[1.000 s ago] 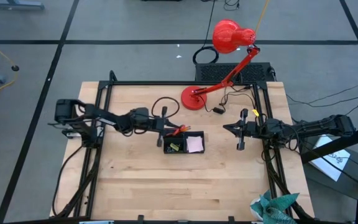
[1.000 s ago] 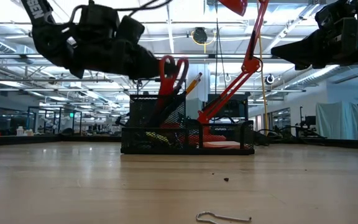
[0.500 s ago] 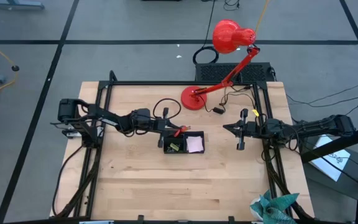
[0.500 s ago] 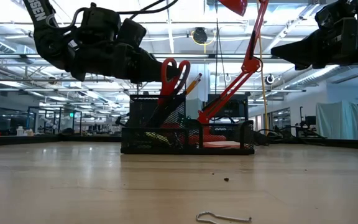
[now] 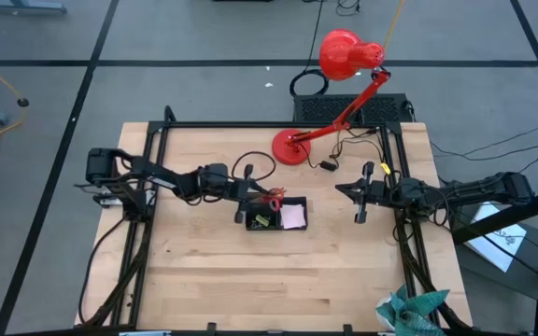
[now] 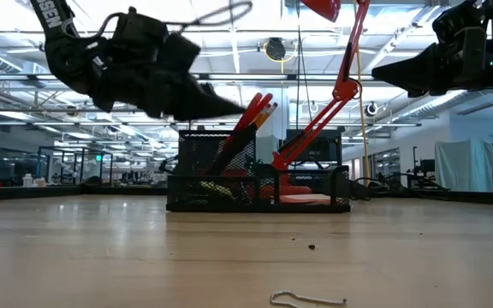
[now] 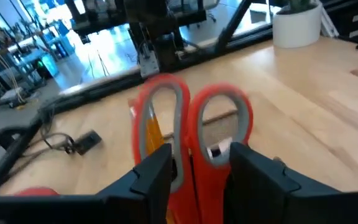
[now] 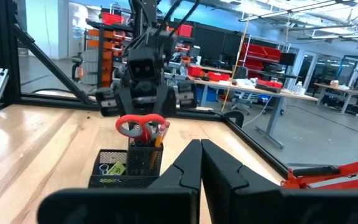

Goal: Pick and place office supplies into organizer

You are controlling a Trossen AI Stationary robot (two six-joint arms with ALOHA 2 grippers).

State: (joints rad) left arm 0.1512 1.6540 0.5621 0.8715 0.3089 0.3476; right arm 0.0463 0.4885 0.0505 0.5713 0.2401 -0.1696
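Left gripper [image 5: 244, 193]: hung at the organizer's tall end, just above it; its two dark fingers [image 7: 157, 171] were spread a little, one on each side of the scissor handles, near them or touching. Whether they gripped could not be told.
Right gripper [image 5: 347, 191]: waited well apart, over the table's right side, its fingers pressed together on nothing.
Scissors [image 7: 188, 124]: red-handled, standing blades-down in the tall mesh cup, the handle loops leaning out over its rim.
Organizer [image 5: 278, 215]: black mesh tray near the table's middle, with a tall cup at its left end and lower compartments beside it.
Pencil [image 6: 264, 112]: orange, leaning in the same cup beside the scissors.
Sticky-note pad [image 5: 293, 217]: pale pink, lying flat in the low right compartment.
Small bits [image 8: 109, 168]: yellow-green, in a low compartment.
Lamp [image 5: 330, 93]: red, base at the table's far edge, not part of the task.
Stage, as judged: scissors appeared placed; release and withdrawal seemed next.
Risk, snagging: a finger catching a handle loop on withdrawal could lift the scissors out again.
Risk, tipping: the light tray could tilt or slide under a sideways drag on the leaning handles.
Risk, knock-on: the pencil could be knocked out with them.
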